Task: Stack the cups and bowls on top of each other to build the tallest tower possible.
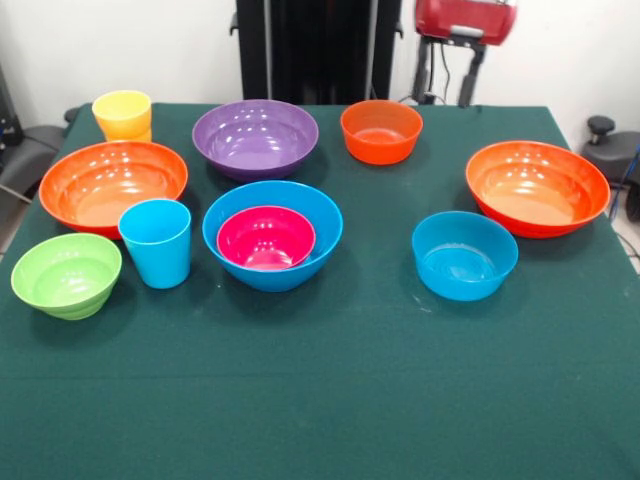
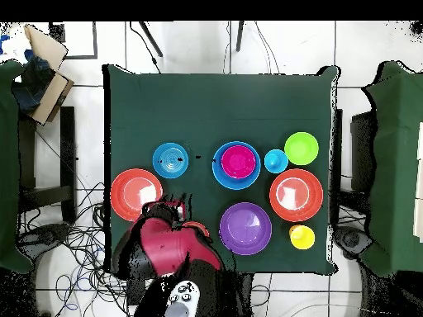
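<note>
Bowls first: blue bowl (image 1: 272,240) at table centre already holds the magenta one (image 1: 266,237), a stiff, light, slick base. Blue cup (image 1: 156,242) stands just beside it; grip its rim. Gripper (image 2: 169,204) fingers cannot be told.

Dark green cloth (image 1: 330,400) is covering the table, w/ small creases showing near the front edge. Around it, in the overhead view, white tiled floor (image 2: 198,45) is showing, and black cables (image 2: 78,239) are lying tangled on it beside the table. A cardboard box (image 2: 48,78) is sitting at the picture's top left corner, tilted. Another green-covered table (image 2: 401,165) is standing at the right edge, apart from the main one.
</note>
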You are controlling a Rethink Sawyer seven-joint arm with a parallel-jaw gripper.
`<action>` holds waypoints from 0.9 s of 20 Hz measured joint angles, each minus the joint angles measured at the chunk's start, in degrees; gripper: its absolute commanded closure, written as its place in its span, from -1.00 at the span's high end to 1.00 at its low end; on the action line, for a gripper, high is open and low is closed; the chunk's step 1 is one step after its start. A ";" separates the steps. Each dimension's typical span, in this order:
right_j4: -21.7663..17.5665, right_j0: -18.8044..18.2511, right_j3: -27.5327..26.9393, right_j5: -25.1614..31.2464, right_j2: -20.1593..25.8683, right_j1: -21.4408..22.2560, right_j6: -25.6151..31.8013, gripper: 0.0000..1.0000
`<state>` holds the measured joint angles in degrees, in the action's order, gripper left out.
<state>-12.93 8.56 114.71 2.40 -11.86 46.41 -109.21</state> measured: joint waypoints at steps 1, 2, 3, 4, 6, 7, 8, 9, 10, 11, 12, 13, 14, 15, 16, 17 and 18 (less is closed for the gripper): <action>0.09 -1.44 -0.04 3.40 0.80 1.10 0.00 1.00; 0.19 -2.78 -0.17 7.06 1.49 2.17 0.00 1.00; 0.37 -5.18 -0.74 14.80 2.68 4.18 0.00 1.00; 0.39 -6.01 -1.09 17.88 3.10 4.90 0.00 1.00; 0.43 -7.14 -1.73 22.31 3.69 5.88 0.00 1.00; 0.47 -8.74 -3.15 29.02 4.69 7.26 0.00 1.00; 0.47 -9.26 -3.78 31.39 5.10 7.73 0.00 1.00; 0.53 -9.61 -4.28 32.91 5.45 8.03 0.00 1.00; 0.59 -9.96 -4.79 34.44 5.80 8.34 0.00 1.00; 0.74 -10.52 -5.80 36.95 6.51 8.84 0.00 1.00; 0.93 -10.90 -7.08 39.12 7.28 9.27 0.00 1.00; 0.93 -10.98 -7.90 40.04 7.77 9.57 0.00 1.00; 0.94 -10.95 -8.53 40.43 8.12 9.82 0.00 1.00; 0.91 -10.82 -9.06 40.52 8.41 10.04 0.00 1.00; 0.89 -10.38 -9.92 40.31 8.84 10.46 0.00 1.00; 0.88 -10.13 -10.16 40.03 9.04 10.70 0.00 1.00; 0.87 -10.01 -10.22 39.86 9.14 10.83 0.00 1.00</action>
<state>-12.06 -1.45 104.49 42.26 -2.73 57.24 -109.21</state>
